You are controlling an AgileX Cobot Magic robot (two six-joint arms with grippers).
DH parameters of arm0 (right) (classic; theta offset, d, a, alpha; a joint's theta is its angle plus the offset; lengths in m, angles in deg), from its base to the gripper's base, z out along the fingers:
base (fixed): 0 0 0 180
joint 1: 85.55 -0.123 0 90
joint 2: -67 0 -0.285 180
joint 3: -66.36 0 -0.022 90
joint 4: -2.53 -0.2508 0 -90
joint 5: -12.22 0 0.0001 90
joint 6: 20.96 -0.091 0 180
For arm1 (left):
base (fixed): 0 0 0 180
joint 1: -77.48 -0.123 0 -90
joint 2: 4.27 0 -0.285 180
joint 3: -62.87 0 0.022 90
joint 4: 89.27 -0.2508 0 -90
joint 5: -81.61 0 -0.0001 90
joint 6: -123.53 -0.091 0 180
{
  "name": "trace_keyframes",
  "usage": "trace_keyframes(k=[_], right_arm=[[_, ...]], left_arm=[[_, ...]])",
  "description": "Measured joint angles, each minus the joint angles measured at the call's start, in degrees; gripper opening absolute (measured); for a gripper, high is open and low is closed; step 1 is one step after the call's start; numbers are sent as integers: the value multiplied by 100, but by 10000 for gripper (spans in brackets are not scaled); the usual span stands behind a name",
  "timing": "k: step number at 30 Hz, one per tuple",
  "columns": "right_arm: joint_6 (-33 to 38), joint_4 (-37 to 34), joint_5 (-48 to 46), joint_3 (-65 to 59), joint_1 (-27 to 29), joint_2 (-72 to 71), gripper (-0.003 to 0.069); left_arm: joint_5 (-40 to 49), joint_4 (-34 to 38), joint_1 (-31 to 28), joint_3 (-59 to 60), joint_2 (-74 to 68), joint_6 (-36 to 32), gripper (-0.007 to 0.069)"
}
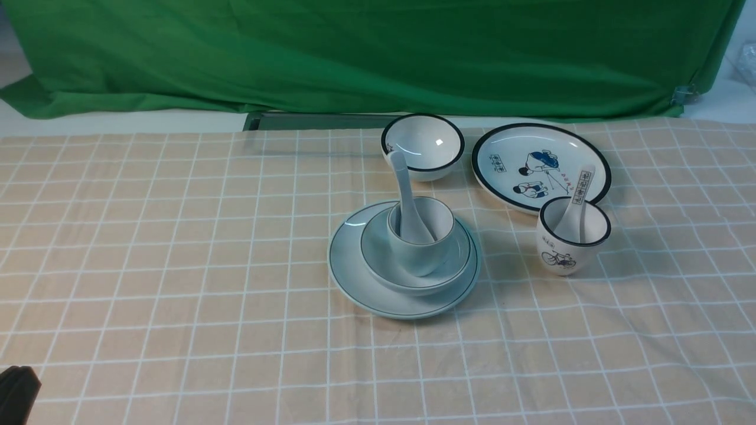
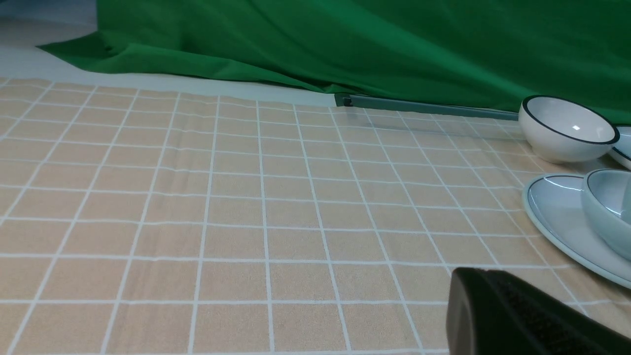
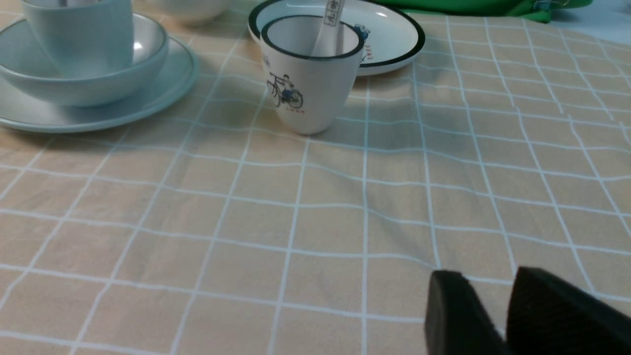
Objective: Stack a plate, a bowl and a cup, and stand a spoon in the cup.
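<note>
The pale blue-green plate (image 1: 354, 277) lies mid-table with the shallow bowl (image 1: 378, 248) on it and the plain cup (image 1: 422, 254) in the bowl. The glossy spoon (image 1: 404, 189) stands in the cup, handle leaning toward the back left. My left gripper (image 2: 473, 276) is shut and empty, well above the cloth left of the plate (image 2: 557, 212); its tip shows at the front view's bottom left corner (image 1: 18, 386). My right gripper (image 3: 493, 283) is open with nothing between its fingers, near the front of the table, well short of the stack (image 3: 98, 84).
A white black-rimmed bowl (image 1: 422, 144) and a cartoon plate (image 1: 540, 165) sit at the back. A bicycle-print cup (image 1: 572, 236) holding a printed spoon (image 1: 582, 195) stands right of the stack. Green cloth (image 1: 378, 53) hangs behind the checked tablecloth.
</note>
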Motion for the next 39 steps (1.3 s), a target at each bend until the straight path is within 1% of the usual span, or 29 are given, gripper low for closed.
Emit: trace_keyframes(k=[11,39], right_arm=[[0,0,0,0,0,0,235],[0,0,0,0,0,0,237]], left_arm=[[0,0,0,0,0,0,4],[0,0,0,0,0,0,4]])
